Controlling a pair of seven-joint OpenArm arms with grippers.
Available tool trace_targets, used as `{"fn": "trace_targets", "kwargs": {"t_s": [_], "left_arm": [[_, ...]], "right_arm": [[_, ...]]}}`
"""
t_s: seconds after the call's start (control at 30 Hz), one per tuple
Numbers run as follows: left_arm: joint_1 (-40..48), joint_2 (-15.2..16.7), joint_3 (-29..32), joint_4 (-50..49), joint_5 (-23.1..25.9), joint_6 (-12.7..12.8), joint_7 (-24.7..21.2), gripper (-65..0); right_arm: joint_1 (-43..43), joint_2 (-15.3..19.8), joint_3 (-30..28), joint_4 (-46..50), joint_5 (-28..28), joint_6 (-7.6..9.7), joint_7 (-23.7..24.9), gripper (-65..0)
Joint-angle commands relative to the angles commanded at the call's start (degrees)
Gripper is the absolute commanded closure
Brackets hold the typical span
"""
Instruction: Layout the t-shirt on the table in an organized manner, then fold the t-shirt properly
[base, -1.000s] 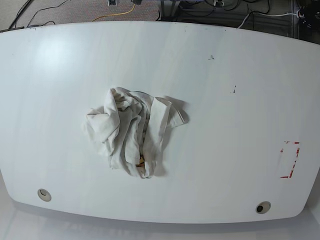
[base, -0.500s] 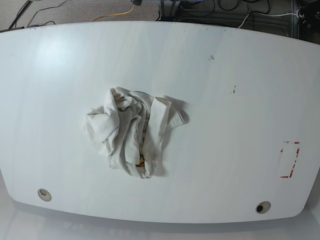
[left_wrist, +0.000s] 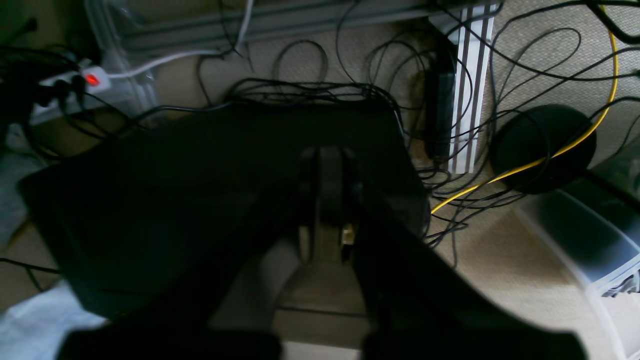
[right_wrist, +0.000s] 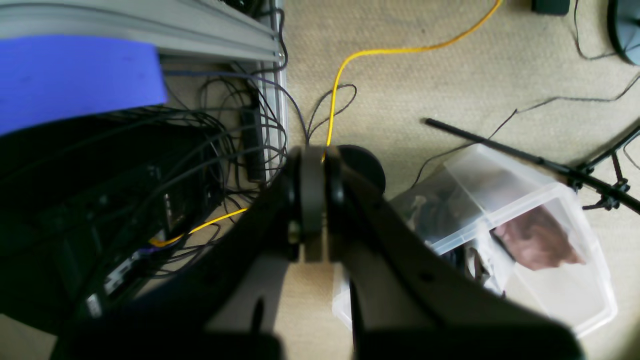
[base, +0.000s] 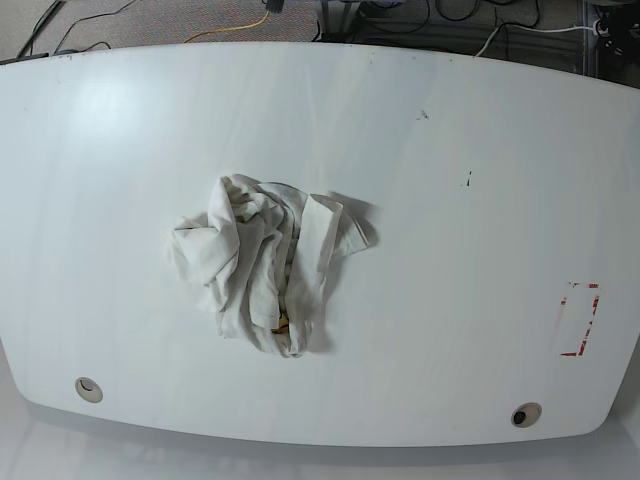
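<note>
**Status: T-Shirt Crumpled on Table, Both Arms Off the Work Surface**

Nothing on the work surface is showing displacement against the earlier base frames: the t-shirt (base: 262, 264) is lying in the same crumpled heap, and only a small object near the top edge of the base view is appearing in a slightly different place.

The t-shirt is resting slightly left of the middle of the table (base: 460, 120), bunched into folds, with a small patch of yellow-orange showing at its lower edge. It is lying well apart from the red-outlined rectangle mark (base: 579, 320) at the base view's right and from the two round grommet holes (base: 88, 389) near the front edge.

Neither arm is appearing in the base view. The left gripper (left_wrist: 327, 200) is pointing down over a dark box and tangled black cables (left_wrist: 320, 90) on the carpet, with a yellow cable (left_wrist: 550, 155) beside it; its fingers are pressed together, grasping nothing. The right gripper (right_wrist: 312, 200) is hanging over carpet, beside a clear plastic bin (right_wrist: 530, 240) and a yellow cable; its fingers are likewise clenched together and empty.
</note>
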Motion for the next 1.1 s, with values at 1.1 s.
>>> {"fn": "trace_targets", "kwargs": {"t_s": [1.1], "left_arm": [[27.31,0.09,0.00,50.90,-0.09,0.00,0.09,-0.1]], "right_arm": [[-22.77,0.79,1.23,37.01,5.89,-0.26,-5.54,-0.6]]}}
